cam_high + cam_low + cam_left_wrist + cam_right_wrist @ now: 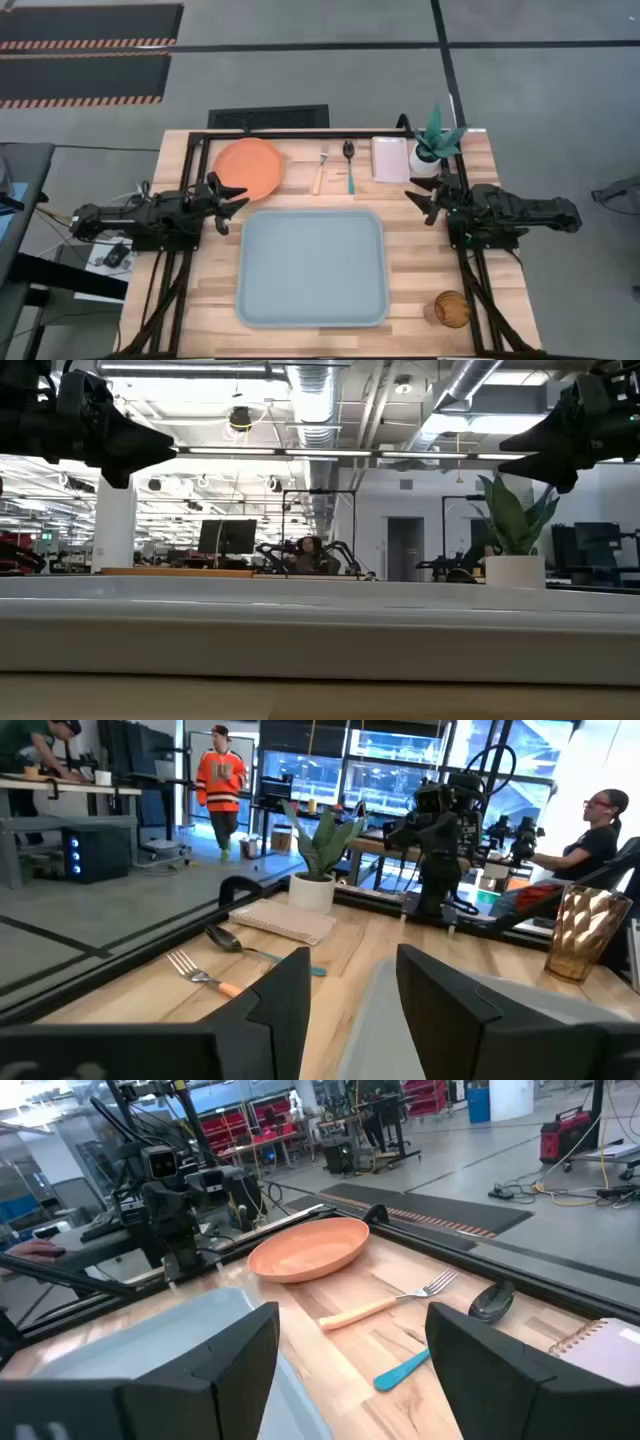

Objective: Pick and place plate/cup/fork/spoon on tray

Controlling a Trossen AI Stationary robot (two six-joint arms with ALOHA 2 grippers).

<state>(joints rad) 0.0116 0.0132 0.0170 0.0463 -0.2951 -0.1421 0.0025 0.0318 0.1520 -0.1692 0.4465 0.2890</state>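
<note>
The grey-blue tray (311,267) lies at the table's middle. The orange plate (248,167) lies beyond its far left corner, also in the right wrist view (308,1248). The orange-handled fork (321,170) and teal-handled spoon (350,166) lie side by side beyond the tray's far edge. The amber cup (452,309) stands near the table's near right corner, also in the left wrist view (586,932). My left gripper (233,203) is open and empty, above the table left of the tray. My right gripper (420,204) is open and empty, right of the tray.
A white pot with a green plant (432,150) and a small pale pink notepad (390,159) stand at the far right. A black frame (300,133) runs along the table's far edge. People show in the room beyond the table.
</note>
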